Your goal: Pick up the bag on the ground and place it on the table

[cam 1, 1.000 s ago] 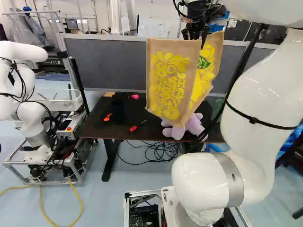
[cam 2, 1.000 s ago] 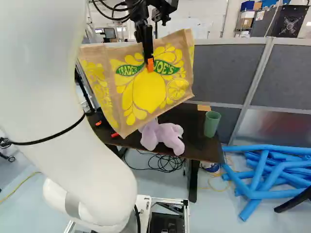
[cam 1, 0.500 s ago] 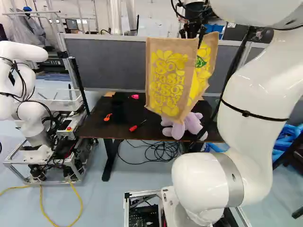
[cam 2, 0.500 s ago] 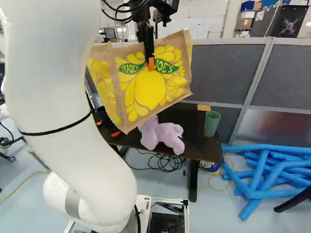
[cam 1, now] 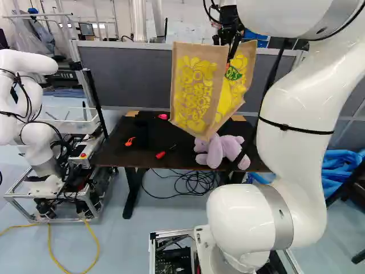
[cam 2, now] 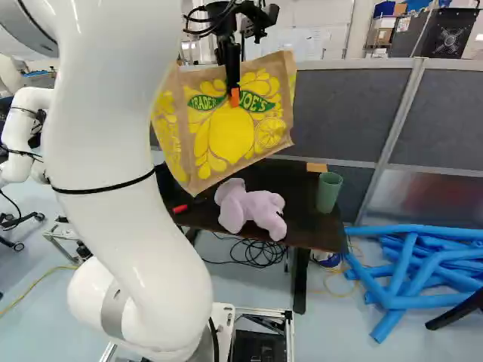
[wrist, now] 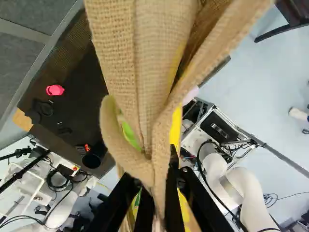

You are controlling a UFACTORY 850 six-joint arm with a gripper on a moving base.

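Bag (cam 2: pixel 230 143) hung askew from the hand (wrist: pixel 158 193) above the bench (cam 1: pixel 122 157)

The bag was off the floor and gripped: the hand's 2 fingers pinched its cloth between them, 1 orange pad pressed to the printed face. It hung at a tilt, its lowest corner in front of the lilac soft toy (cam 2: pixel 260 211) in the left base view. Whether corner and toy touched could not be told.

The job looked mostly done, with lowering and release left. The toy was the likeliest trouble. A straight descent could have set the bag on top of it, and a base propped on something soft and lumpy would have tipped. The slant added to that: 1 corner would have landed first, and the limp cloth could have folded under or toppled once let go. Opening too high risked a drop; a quick move risked a swing into the green cup (cam 2: pixel 328 192), near the bench's end.

Farther out, the red screwdriver (cam 1: pixel 161 154) and the pink item (cam 1: pixel 163 116) lay on the other side of the toy from the cup, where a sideways shift might have dragged cloth across them. Behind the bench rose the grey partition (cam 2: pixel 339 105), which a reach too deep could have brushed.
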